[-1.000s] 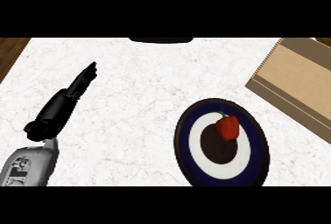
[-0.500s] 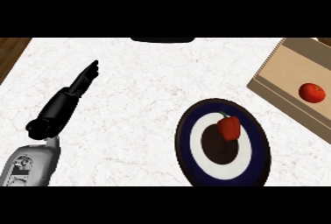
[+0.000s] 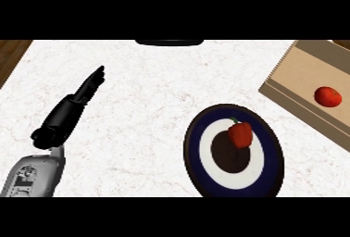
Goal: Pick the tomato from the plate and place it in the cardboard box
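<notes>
White marble counter (image 3: 137, 120) fills the view, with a strip of dark wood along its left edge. At the right edge sits the box (image 3: 301, 81), an open cardboard tray, and the tomato (image 3: 328, 96) lies inside it on the bare floor. Near the lower right rests the plate (image 3: 198, 152), dark blue at the rim with a white ring and a dark centre; a red pepper (image 3: 240, 134) with a green stem lies on its inner part. On the left, the left hand (image 3: 75, 104) points up and away over the counter, fingers straight and pressed together as far as the angle shows, holding nothing. It is well apart from the tomato, with the plate between them.
</notes>
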You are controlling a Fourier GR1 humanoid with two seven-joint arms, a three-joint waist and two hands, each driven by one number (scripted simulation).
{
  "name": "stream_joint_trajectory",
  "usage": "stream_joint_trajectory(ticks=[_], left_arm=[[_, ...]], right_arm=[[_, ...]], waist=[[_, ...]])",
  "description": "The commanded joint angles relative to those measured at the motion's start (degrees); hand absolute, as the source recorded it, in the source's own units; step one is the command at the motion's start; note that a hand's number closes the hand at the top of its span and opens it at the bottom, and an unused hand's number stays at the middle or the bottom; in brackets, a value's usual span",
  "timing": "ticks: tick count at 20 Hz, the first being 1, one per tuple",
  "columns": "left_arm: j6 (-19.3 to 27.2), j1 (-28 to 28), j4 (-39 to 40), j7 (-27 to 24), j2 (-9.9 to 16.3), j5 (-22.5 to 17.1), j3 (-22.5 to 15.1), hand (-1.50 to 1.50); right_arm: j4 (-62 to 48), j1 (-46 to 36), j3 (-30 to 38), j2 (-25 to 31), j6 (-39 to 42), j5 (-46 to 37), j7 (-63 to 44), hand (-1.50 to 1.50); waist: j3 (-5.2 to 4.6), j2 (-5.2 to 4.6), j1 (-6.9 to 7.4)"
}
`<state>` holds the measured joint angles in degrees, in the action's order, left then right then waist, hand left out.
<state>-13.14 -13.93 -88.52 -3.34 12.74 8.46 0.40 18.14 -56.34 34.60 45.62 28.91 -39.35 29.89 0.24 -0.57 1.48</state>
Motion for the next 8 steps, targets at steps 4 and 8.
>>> stream_joint_trajectory(ticks=[4,8], left_arm=[[-0.7,0.0,2.0,-2.8,1.2,0.4,0.7,0.0],[-1.9,0.5,-0.2,-1.4,1.2,-1.0,0.7,0.0]], right_arm=[[-8.8,-3.2,15.0,4.8,0.1,13.2,-10.6,-1.5],[-8.7,0.3,16.9,8.0,-2.4,14.9,-9.9,-1.5]], waist=[[-0.08,-0.59,0.34],[0.09,-0.96,1.54]])
